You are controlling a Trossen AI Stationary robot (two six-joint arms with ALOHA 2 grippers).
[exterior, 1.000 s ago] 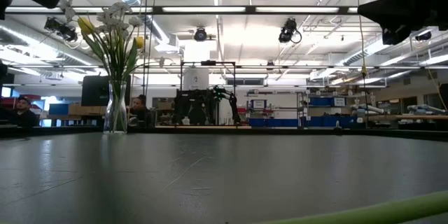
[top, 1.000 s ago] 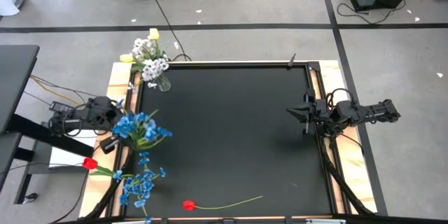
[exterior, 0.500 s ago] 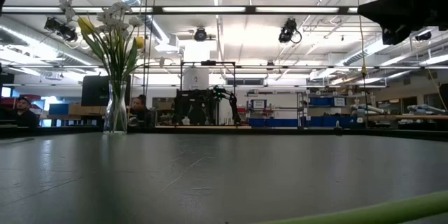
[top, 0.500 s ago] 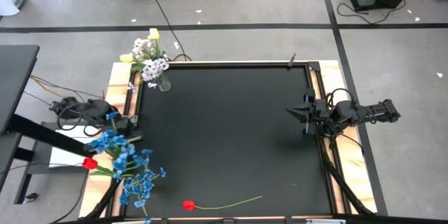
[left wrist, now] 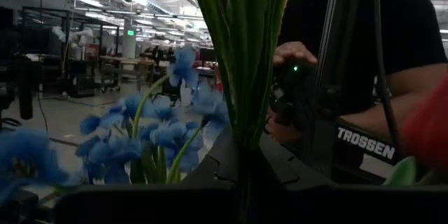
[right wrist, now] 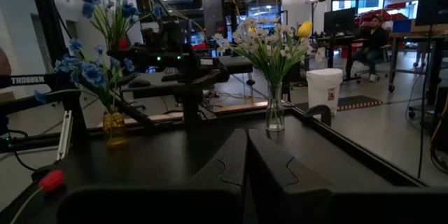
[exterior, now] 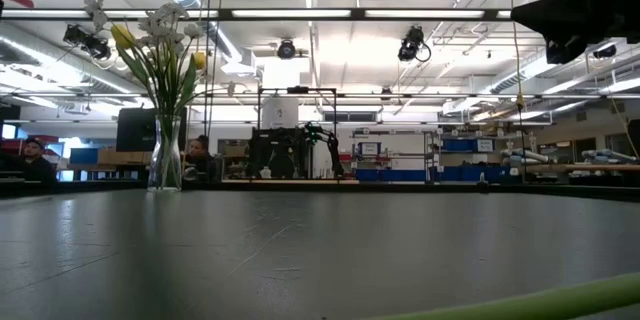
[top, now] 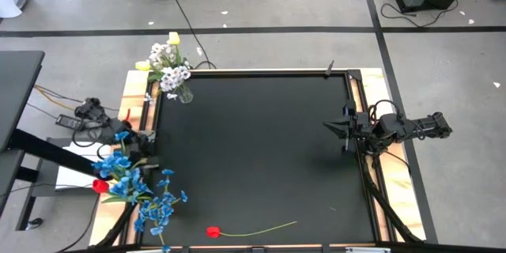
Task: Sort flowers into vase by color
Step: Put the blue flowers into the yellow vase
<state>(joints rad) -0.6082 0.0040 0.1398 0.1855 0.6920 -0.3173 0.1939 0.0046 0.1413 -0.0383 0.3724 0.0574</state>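
Swung leftward off the mat toward the near-left vase (top: pixel 141 209) of blue blooms, left gripper (left wrist: pixel 241 175) clamped on blue flower stems (left wrist: pixel 241 49); right gripper (right wrist: pixel 246 155) shut, empty, idle.

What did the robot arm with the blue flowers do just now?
The left gripper, shut on the blue blossom stems, carried them off the black table toward its left edge. The right gripper, the clear glass vase and the red tulip stayed put.
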